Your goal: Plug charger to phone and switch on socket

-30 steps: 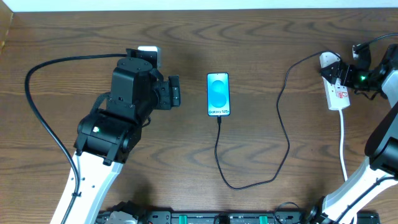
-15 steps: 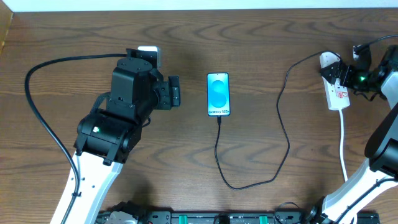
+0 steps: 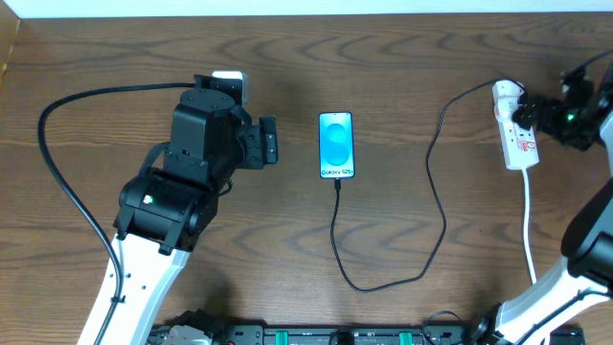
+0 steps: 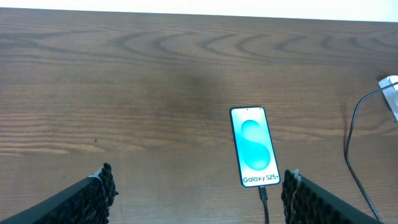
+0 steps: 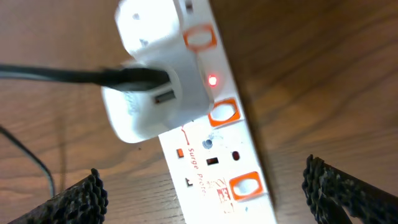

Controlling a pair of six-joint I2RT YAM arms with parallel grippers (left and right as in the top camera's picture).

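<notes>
Nearest, the thin black charger [image 3: 333, 225] looped across the grainy dark wooden tabletop [image 3: 287, 249], its tip seated in the slim, glossy blue-screened phone [image 3: 336, 145]. The left gripper [image 3: 268, 141] hung just left of the phone, jaws released and empty. Farther right, the right gripper [image 5: 205, 186] hovered near the white plastic socket [image 3: 518, 144], jaws spread wide, a red light [image 5: 212, 79] glowing beside the boxy white adapter [image 5: 149, 99].

Left hand [image 3: 271, 141] spread wide, empty, right hand [image 3: 533, 114] spread wide, empty
</notes>
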